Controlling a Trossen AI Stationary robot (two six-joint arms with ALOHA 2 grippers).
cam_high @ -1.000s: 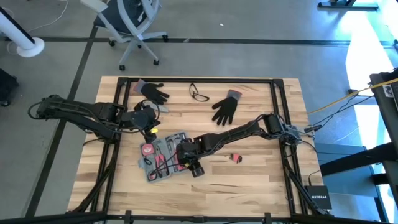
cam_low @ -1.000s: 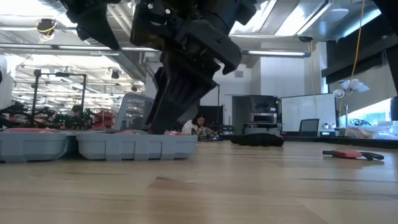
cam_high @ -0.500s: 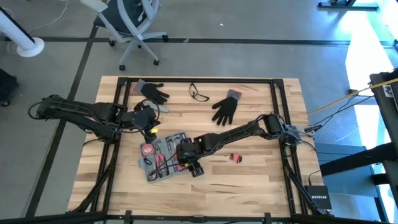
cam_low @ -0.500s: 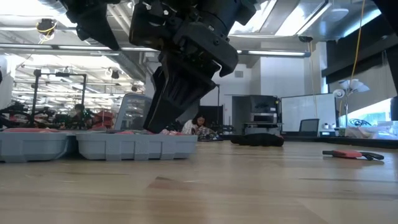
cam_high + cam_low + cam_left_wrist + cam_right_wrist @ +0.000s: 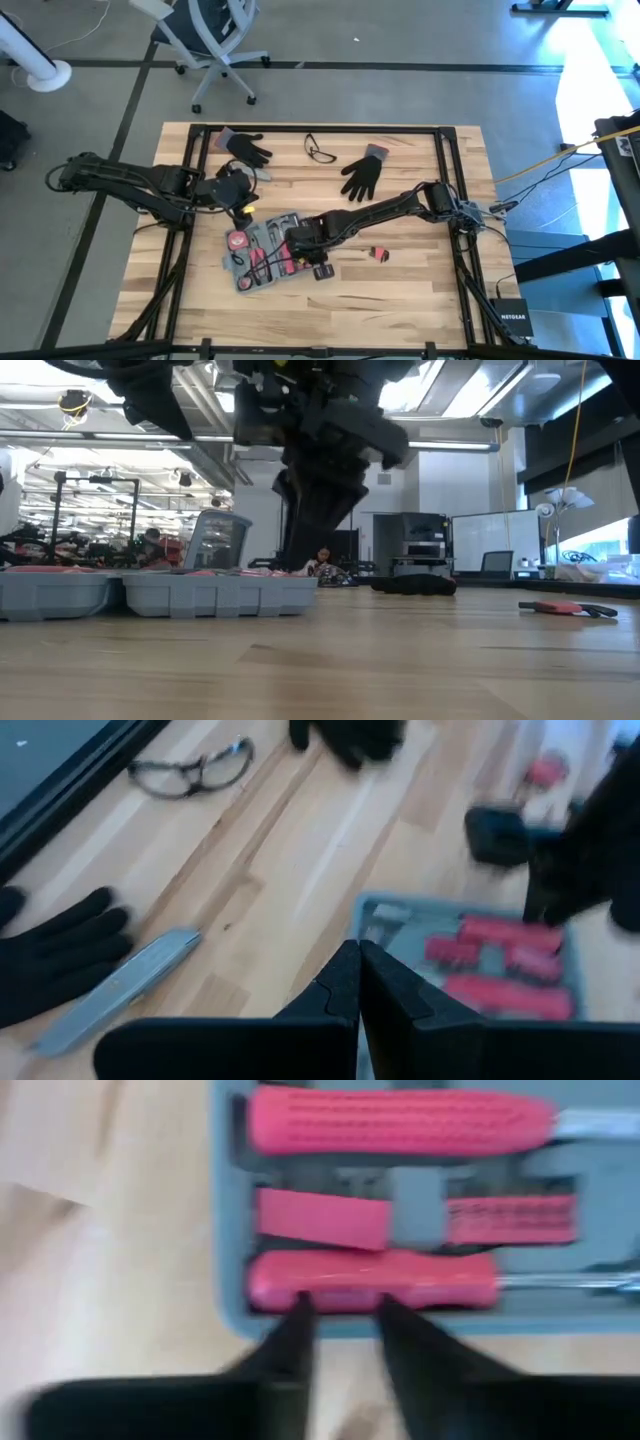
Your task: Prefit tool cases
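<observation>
Where the slatted wooden table (image 5: 420, 270) is busiest, towards its left half and a little nearer the front edge than the back, lies the flat blue-grey plastic tool case (image 5: 262, 252), open, with pink-handled tools (image 5: 372, 1281) seated in its moulded recesses. The right claw (image 5: 303, 250) is at the case's right end; in the right wrist view its dark fingers (image 5: 291, 1342) stand a narrow gap apart with their tips at the case's rim, just short of one pink handle. Whether they pinch anything I cannot tell. The left claw (image 5: 357, 982) sits just behind the case, fingers pressed together, nothing between them.

Towards the back left corner: a black glove (image 5: 246, 147), and beside it a slim grey bar (image 5: 118, 988). At the middle of the back edge: dark-framed safety glasses (image 5: 319, 151), then a second black glove (image 5: 362, 175). A small red-and-black tool (image 5: 380, 253) lies right of the case, well apart.
</observation>
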